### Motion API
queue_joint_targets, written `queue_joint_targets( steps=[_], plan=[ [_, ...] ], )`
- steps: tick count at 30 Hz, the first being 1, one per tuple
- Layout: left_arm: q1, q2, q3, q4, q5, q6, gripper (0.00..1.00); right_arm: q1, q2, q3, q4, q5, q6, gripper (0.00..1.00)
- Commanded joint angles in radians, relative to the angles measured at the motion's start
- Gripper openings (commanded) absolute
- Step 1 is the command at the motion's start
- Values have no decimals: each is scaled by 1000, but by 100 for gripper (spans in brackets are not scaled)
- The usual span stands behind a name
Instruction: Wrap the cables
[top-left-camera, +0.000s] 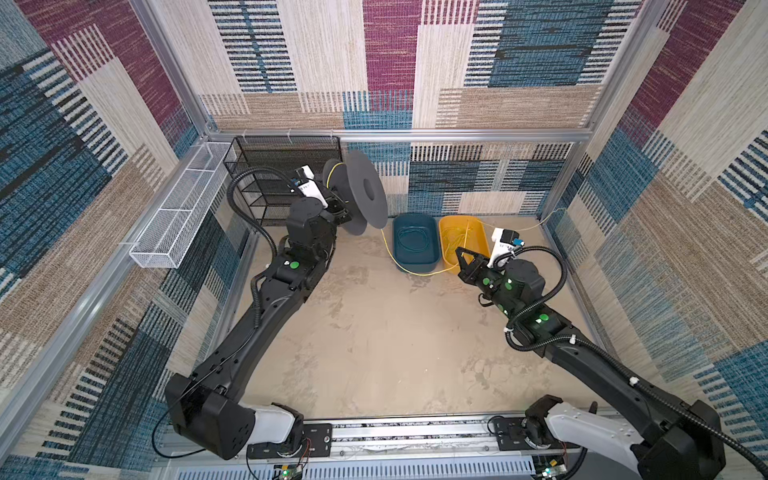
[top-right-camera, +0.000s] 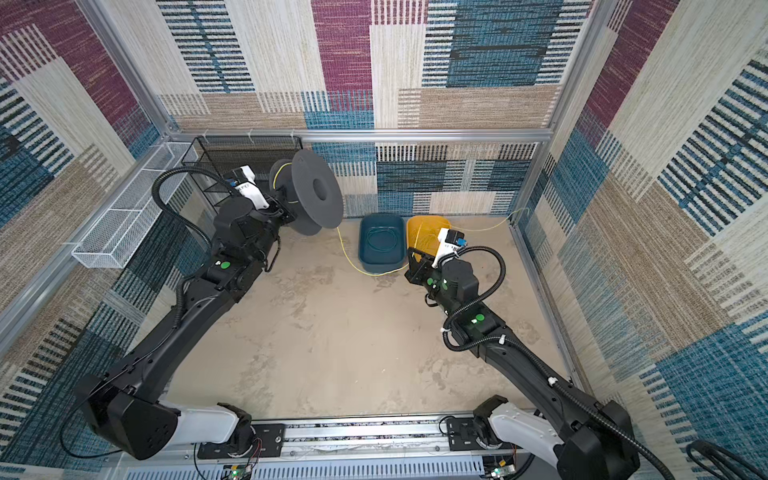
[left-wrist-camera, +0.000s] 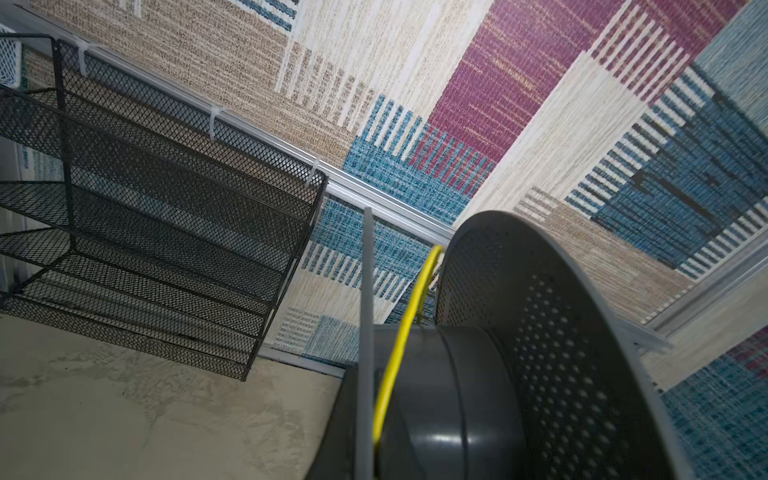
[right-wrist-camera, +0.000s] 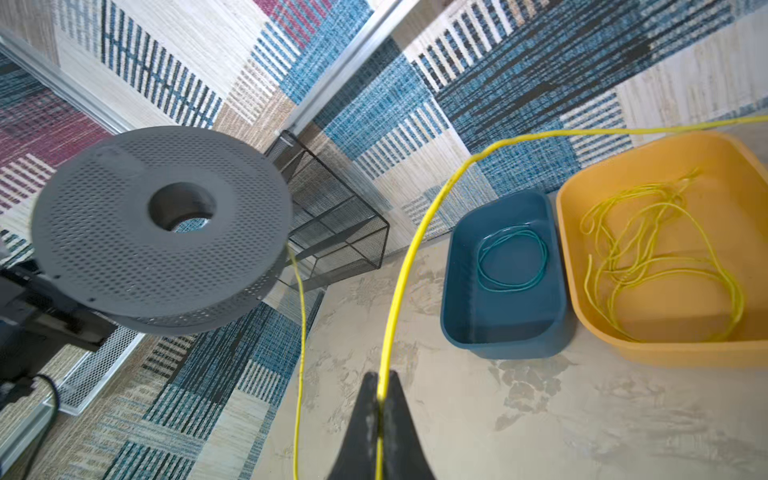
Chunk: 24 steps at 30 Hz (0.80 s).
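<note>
the left pincer (top-left-camera: 340, 209) is clamped on the raised spool (top-left-camera: 365, 189), with the yellow cable (left-wrist-camera: 399, 345) barely wound on its hub. it sags in the air and runs to the right pincer (right-wrist-camera: 379, 388), closed on it. winding looks early; the next move calls for feeding slack round the hub

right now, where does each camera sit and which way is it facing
Both top views: high over the near edge, looking down on the table; both arms show, left end effector holding the grey reel.
Left wrist: on the left arm, looking past the reel's hub to the black mesh rack and back wall; no arm part clearly shows.
Right wrist: on the right arm, looking over the shut right end effector pinching the yellow cable, toward reel, blue bin and yellow bin.
Shared: reel and cable appear in every view.
</note>
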Motion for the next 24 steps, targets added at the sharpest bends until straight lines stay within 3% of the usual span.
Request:
queue_joint_targets(
  steps=[1,13,24],
  plan=[
    [-20,40,38,87,-158,132,0,51,-14,45,-20,15,-48,0],
    [-76,174,43,66,-259,332,0,137,-2,221,-54,-29,-101,0],
    [-127,141,-137,52,-244,441,0,137,137,436,-84,5,-204,0]
  ],
)
